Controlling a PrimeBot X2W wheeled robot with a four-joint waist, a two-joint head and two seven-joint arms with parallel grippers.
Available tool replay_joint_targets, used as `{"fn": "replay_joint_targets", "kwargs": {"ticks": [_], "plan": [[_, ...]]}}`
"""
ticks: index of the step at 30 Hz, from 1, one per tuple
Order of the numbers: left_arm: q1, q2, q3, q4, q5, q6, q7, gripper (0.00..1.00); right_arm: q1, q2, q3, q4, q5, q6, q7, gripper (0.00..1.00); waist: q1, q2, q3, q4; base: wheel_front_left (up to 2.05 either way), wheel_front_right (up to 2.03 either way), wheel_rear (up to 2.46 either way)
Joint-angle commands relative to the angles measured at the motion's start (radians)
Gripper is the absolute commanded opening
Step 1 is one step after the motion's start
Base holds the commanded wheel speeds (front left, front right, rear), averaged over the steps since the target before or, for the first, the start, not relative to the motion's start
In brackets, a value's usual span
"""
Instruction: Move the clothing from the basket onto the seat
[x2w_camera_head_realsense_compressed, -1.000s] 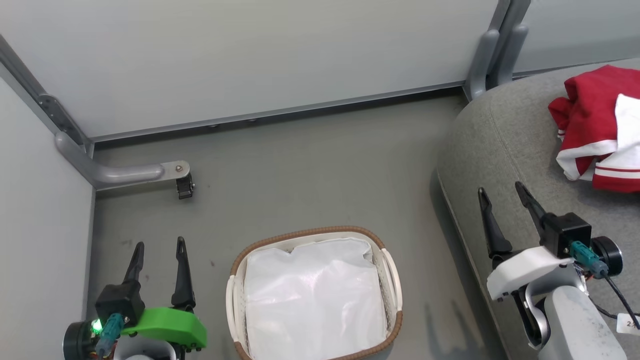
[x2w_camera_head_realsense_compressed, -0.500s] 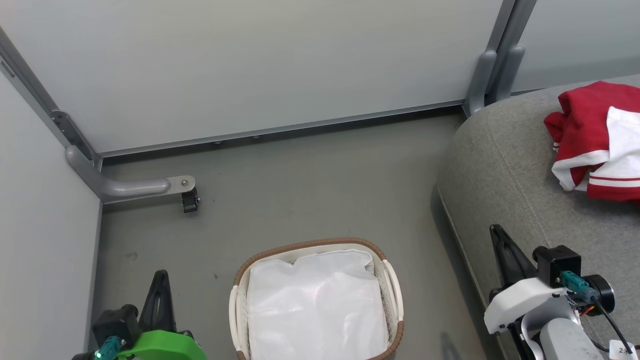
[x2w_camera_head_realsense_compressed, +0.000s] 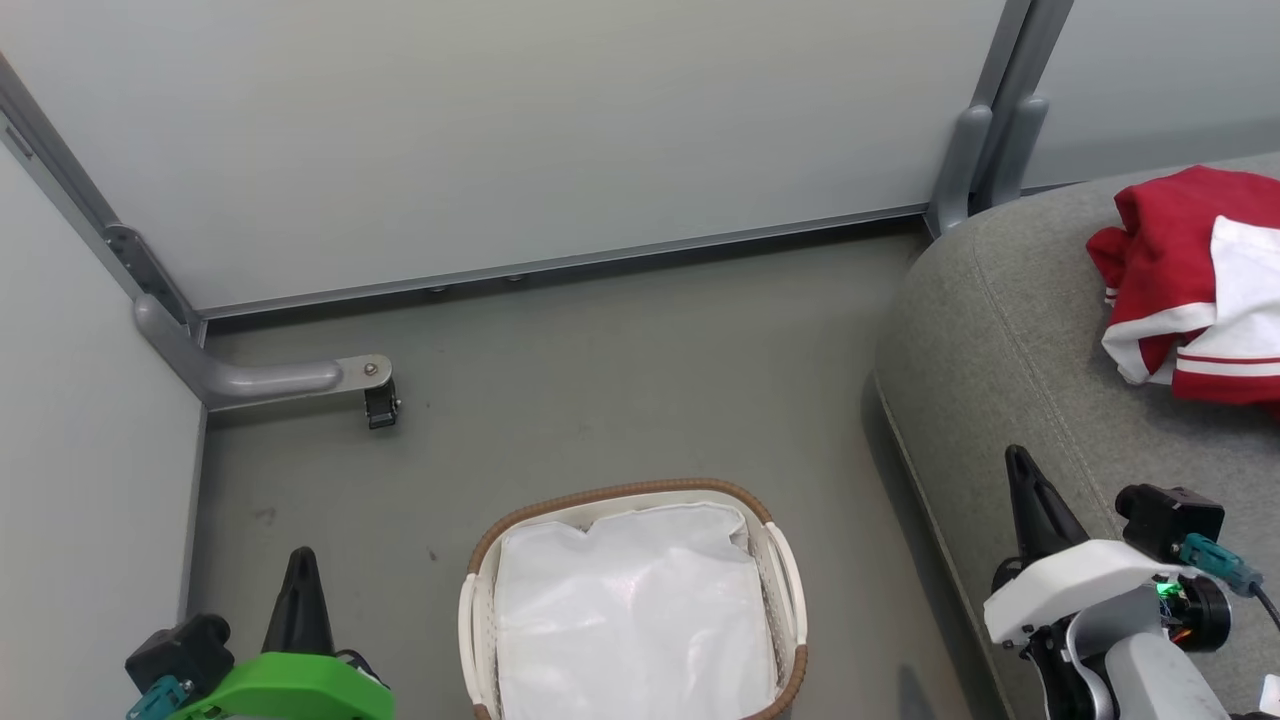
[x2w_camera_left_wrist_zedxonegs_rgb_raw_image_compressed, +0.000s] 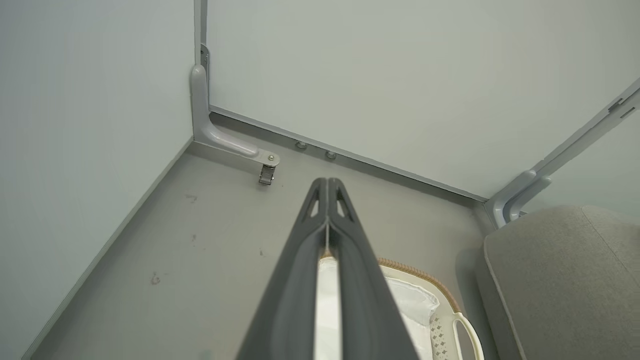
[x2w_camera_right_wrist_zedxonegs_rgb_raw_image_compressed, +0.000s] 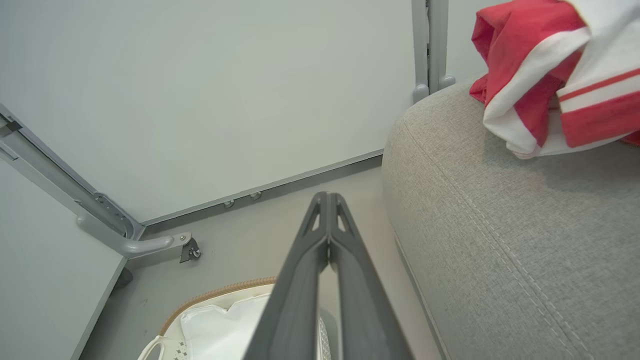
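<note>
Pincers sit nearest, one at each lower corner of the head view. The left gripper (x2w_camera_head_realsense_compressed: 301, 565), on a green mount (x2w_camera_head_realsense_compressed: 290, 695), has its two dark fingers pressed flat together into a single spike. The left wrist view shows the same, the tips meeting and gripping nothing. The right gripper (x2w_camera_head_realsense_compressed: 1020, 468), on a white mount (x2w_camera_head_realsense_compressed: 1070, 590), is likewise closed on itself, its fingers joined to one point that shows against the front edge of the seat (x2w_camera_head_realsense_compressed: 1000, 330).

Between the two arms, at the bottom of the head view, the basket (x2w_camera_head_realsense_compressed: 620, 491) stands on the floor (x2w_camera_head_realsense_compressed: 600, 390). It has white perforated sides, a brown woven rim and a crumpled white liner (x2w_camera_head_realsense_compressed: 630, 610) covering its inside. The basket is near the seat's rounded corner but apart from it, with a strip of grey floor between them.

The seat, in light grey fabric with a stitched seam along its edge, rises to the right. Farther back on its top lies the clothing (x2w_camera_head_realsense_compressed: 1170, 240), a bunched red jersey with white trim and stripes and a white inner side turned up. It rests on the seat, well apart from the basket and from both grippers, and the head view's right edge cuts it off.

Beyond the floor, pale wall panels (x2w_camera_head_realsense_compressed: 500, 130) close the scene, with a curved grey bracket (x2w_camera_head_realsense_compressed: 270, 377) in the left corner and a grey post (x2w_camera_head_realsense_compressed: 985, 140) just behind the seat.
</note>
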Motion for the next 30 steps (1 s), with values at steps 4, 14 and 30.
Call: {"fn": "replay_joint_targets", "kwargs": {"ticks": [4,14,30], "plan": [[-0.026,0.003,0.013,-0.026,-0.089,-0.01,0.021,0.0,0.002,-0.004,-0.009,-0.03,0.1,0.0,0.022,0.0,0.0,0.0,-0.002,0.0,0.0,0.0,0.0],[-0.037,0.004,0.026,-0.039,-0.237,-0.019,0.061,0.0,0.011,-0.002,-0.019,-0.049,0.262,0.0,0.061,0.0,0.0,0.0,-0.006,0.0,0.0,0.0,0.0],[-0.051,0.005,0.046,-0.057,-0.441,-0.031,0.118,0.0,0.025,0.001,-0.035,-0.075,0.487,0.0,0.117,0.0,0.0,0.0,-0.013,0.001,0.0,0.0,0.0]]}}
